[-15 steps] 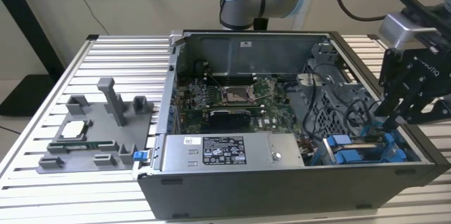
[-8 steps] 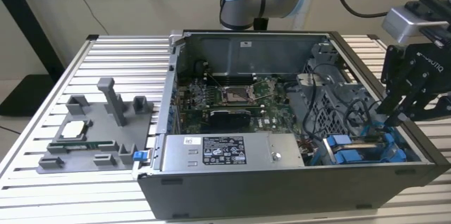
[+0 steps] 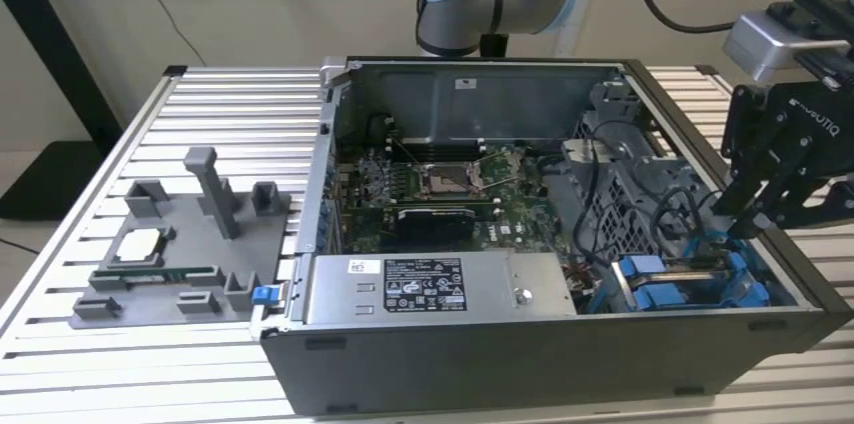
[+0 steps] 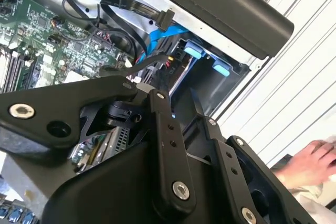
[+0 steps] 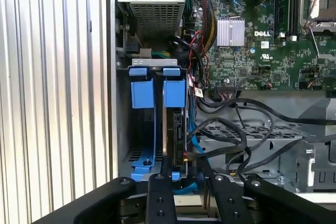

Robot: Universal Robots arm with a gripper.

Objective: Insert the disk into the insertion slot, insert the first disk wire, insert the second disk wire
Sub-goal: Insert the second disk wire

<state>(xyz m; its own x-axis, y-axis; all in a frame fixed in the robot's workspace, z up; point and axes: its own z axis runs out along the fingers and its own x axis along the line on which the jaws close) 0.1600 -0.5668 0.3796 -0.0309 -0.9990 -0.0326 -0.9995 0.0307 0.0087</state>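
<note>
Your gripper (image 3: 734, 232) hangs low over the drive bay at the case's corner on the exterior view's right. In the first wrist view the gripper (image 5: 182, 162) sits right at the near end of the disk (image 5: 176, 129). It is open, and it does not have hold of anything. The disk stands edge-on in its blue carrier (image 5: 174, 93), in the slot nearer the motherboard (image 5: 262, 51), beside a second carrier (image 5: 142, 94) that looks unfilled. To my eye the disk is already in, so you are on the wire work. A blue cable (image 5: 193, 145) curls just beside the disk's end, and I cannot say whether it is plugged. In the second wrist view a black flat connector (image 4: 164, 18) hangs loose near the bay, not yet seated. Any move here calls for a square, gentle approach: the slot is narrow, and black wires (image 5: 236, 135) loop close by and could snag. Farther out are the power-supply box (image 3: 427, 286), a grey fixture tray (image 3: 187, 244) on the slatted table (image 3: 80, 364), and a person's hand (image 4: 310, 163) outside the case (image 3: 534, 369).
</note>
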